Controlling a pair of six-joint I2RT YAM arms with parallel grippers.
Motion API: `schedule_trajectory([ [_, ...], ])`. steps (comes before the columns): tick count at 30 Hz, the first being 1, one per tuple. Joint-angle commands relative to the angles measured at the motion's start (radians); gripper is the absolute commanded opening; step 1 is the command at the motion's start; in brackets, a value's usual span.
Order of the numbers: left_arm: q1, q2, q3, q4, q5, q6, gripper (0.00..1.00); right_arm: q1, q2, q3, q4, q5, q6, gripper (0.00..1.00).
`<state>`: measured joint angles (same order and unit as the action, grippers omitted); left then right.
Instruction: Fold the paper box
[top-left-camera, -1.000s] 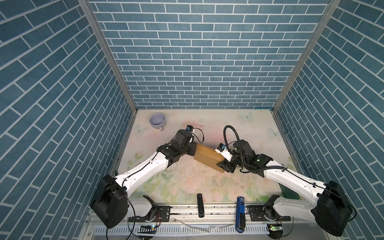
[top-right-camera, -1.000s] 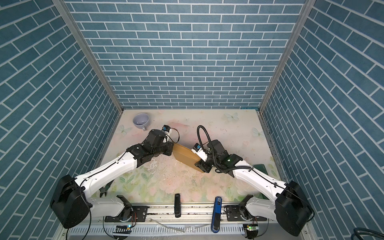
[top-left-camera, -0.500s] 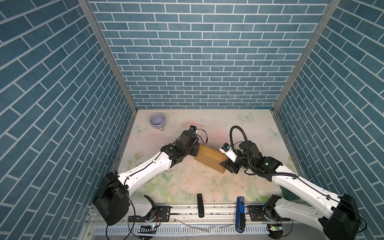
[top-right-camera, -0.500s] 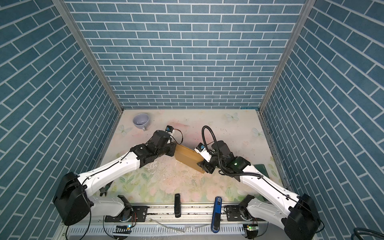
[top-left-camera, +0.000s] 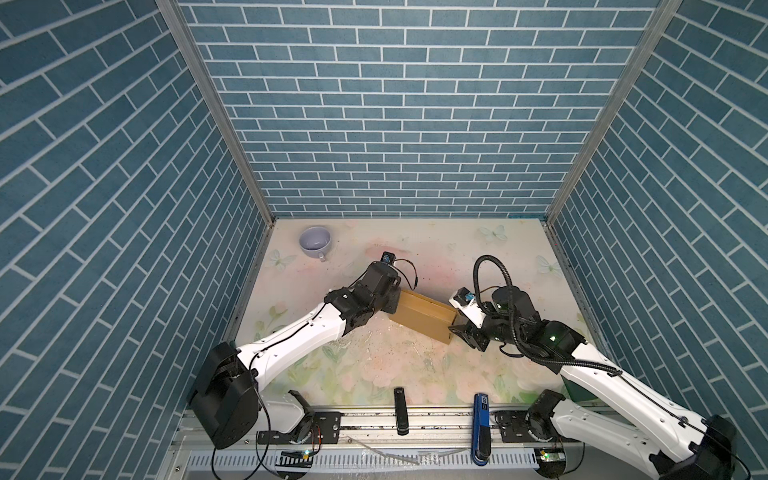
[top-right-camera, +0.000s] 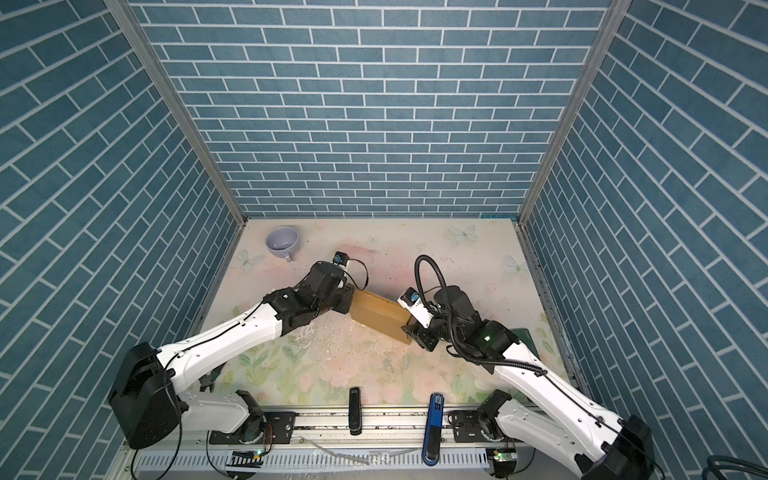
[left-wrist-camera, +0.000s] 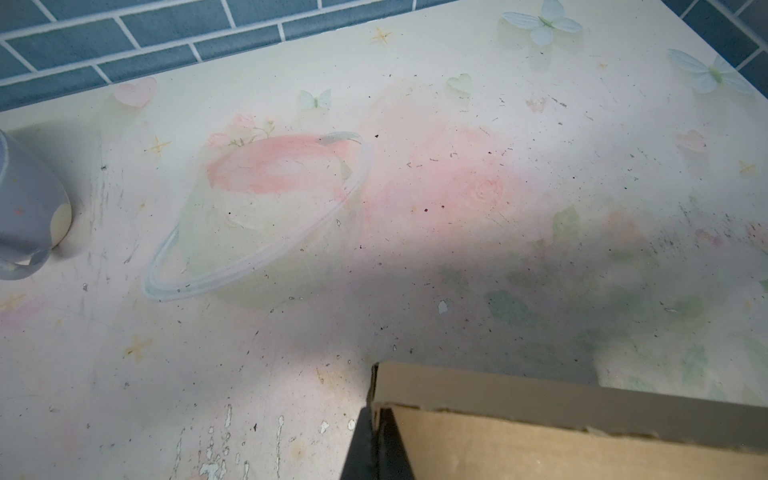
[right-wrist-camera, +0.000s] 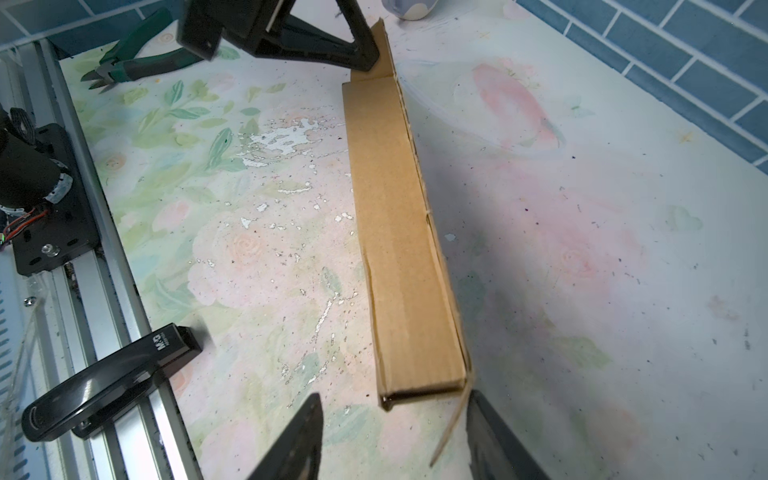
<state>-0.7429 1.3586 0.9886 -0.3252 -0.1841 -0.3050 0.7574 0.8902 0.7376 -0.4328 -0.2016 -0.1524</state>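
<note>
Open table (top-left-camera: 436, 257) lies behind paper box (top-left-camera: 422, 318); mug (top-left-camera: 315, 243) seemingly aside.

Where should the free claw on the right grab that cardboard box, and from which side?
Probably the loose end flap of the box, coming in end-on: this thin flap sticks out between the open fingers of the right gripper, while the left gripper pinches the far end and steadies it.

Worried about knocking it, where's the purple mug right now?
In both top views the mug sits near the far left corner of the table, apart from the paper box at the middle.
</note>
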Motion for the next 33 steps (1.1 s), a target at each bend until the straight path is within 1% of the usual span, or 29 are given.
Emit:
schedule_trajectory([
  [1, -0.004, 0.027, 0.022, -0.053, -0.021, -0.006, 0.00, 0.004, -0.046, 0.048, -0.047, 0.049, 0.038, 0.54],
  [9, -0.004, 0.041, 0.035, -0.060, -0.023, 0.000, 0.00, 0.002, -0.120, 0.071, -0.094, 0.155, 0.034, 0.54],
  [12, -0.006, 0.047, 0.038, -0.055, -0.022, 0.001, 0.00, 0.001, -0.132, 0.071, -0.102, 0.196, 0.028, 0.52],
  [15, -0.009, 0.052, 0.039, -0.055, -0.022, 0.000, 0.00, -0.001, -0.143, 0.072, -0.112, 0.282, 0.022, 0.47],
  [19, -0.013, 0.053, 0.039, -0.055, -0.026, -0.001, 0.00, -0.004, -0.130, 0.074, -0.126, 0.371, 0.010, 0.46],
  [26, -0.019, 0.057, 0.045, -0.056, -0.032, 0.001, 0.00, -0.010, -0.046, 0.075, -0.102, 0.383, -0.007, 0.46],
  [33, -0.023, 0.063, 0.044, -0.057, -0.038, 0.000, 0.00, -0.010, 0.034, 0.081, -0.032, 0.338, -0.022, 0.45],
])
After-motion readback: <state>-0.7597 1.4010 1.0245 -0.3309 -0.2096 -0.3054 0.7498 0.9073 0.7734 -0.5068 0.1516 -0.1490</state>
